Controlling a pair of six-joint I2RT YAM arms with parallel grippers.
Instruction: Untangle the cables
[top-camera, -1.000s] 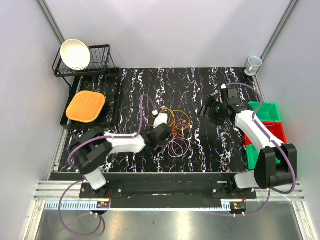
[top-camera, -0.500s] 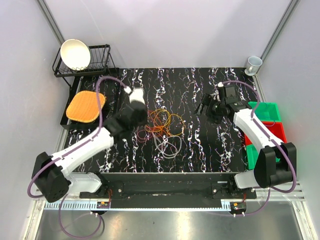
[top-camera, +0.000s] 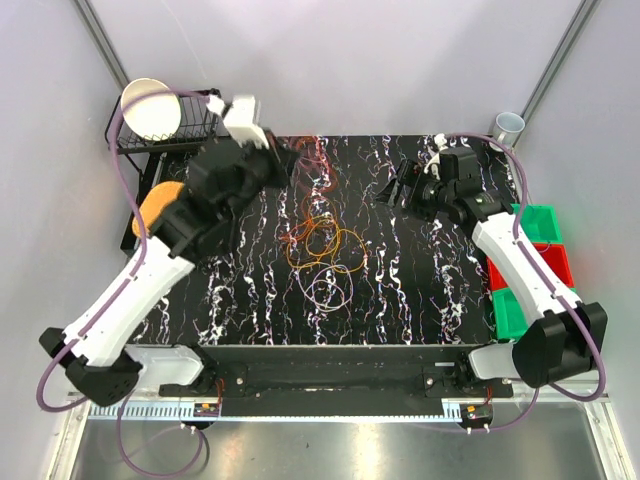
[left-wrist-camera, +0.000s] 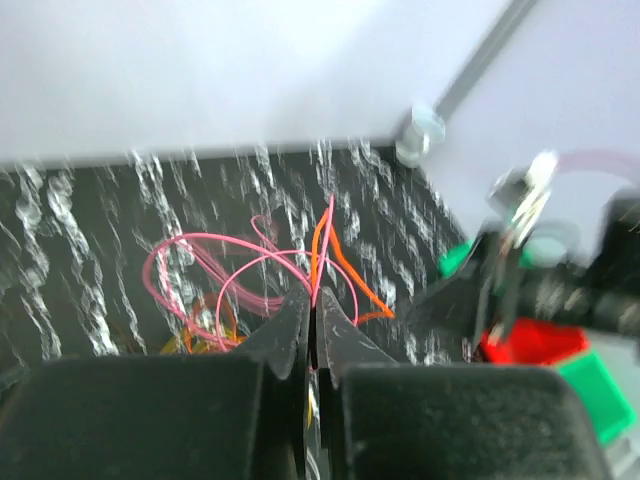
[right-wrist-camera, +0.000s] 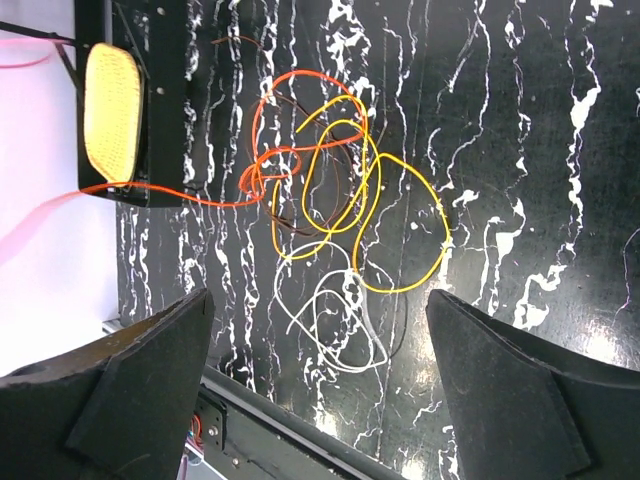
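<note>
Two thin strands, one pink and one orange, run up into the left gripper. Its jaws are pressed shut on them, high above the far left part of the surface and near the dish rack. That wrist view is smeared, so a third strand may sit in the pinch; I cannot rule it out. The first risk is here: wires this thin can slide out of flat closed jaws if the pull meets resistance, and they would drop back onto the heap. A strand slanting up past the rack and the yellow pad could also catch on a rack wire.

The rest of the cables lie in loose yellow, orange and pale loops on the middle of the surface, and the lifted strands appear to thread through them. Nothing holds that heap down. A further pull is therefore likely to drag the whole bundle along, or to cinch a crossing into a tight knot, rather than free one wire.

The right gripper hangs over the far right part of the surface, well apart from the heap, its jaws spread wide and empty. If it comes down on the wrong loop, it would pin the very strand being drawn, and the tension could then snap that strand out of the left jaws.
</note>
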